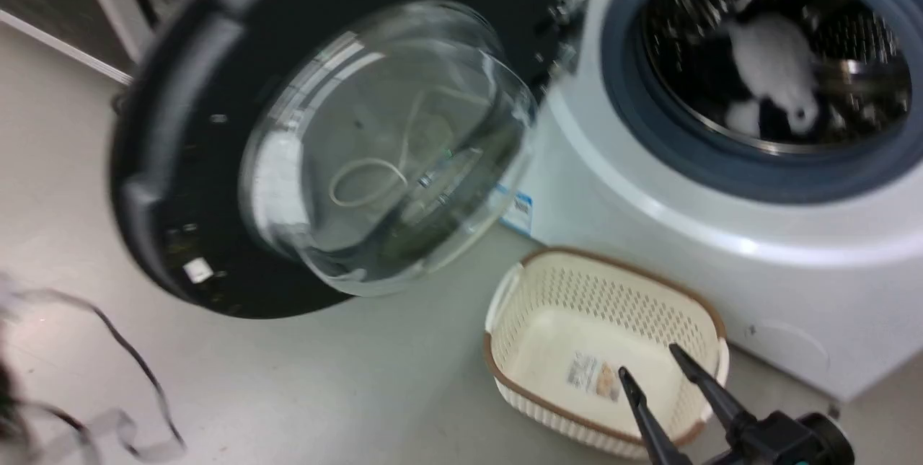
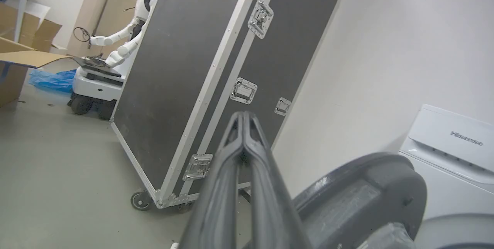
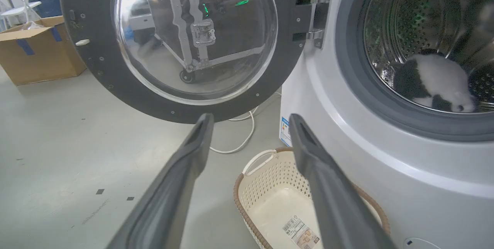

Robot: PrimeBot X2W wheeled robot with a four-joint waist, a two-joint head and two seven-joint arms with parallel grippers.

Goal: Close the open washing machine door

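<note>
The washing machine door (image 1: 339, 133), a large round panel with a wide black rim and a bulging clear glass bowl, stands swung wide open over the grey floor. It hangs from a metal hinge (image 1: 570, 11) at the left of the white front-loading washing machine (image 1: 649, 234). A grey rubber ring (image 1: 627, 112) surrounds the steel drum, where a black-and-white cloth item (image 1: 775, 68) lies.

The right gripper (image 1: 647, 360) hovers above a cream perforated plastic basket (image 1: 613, 299) with a brown rim, which sits on the floor just beside the machine's front. Its fingers are spread well apart and hold nothing.

In the left wrist view, the left gripper (image 2: 244, 114) has its fingers pressed together with nothing between them. The door's dark outer side (image 2: 366, 199) is close at the lower right; whether they touch cannot be told. A tall black flight case (image 2: 173, 67) with metal edges stands beyond.
</note>
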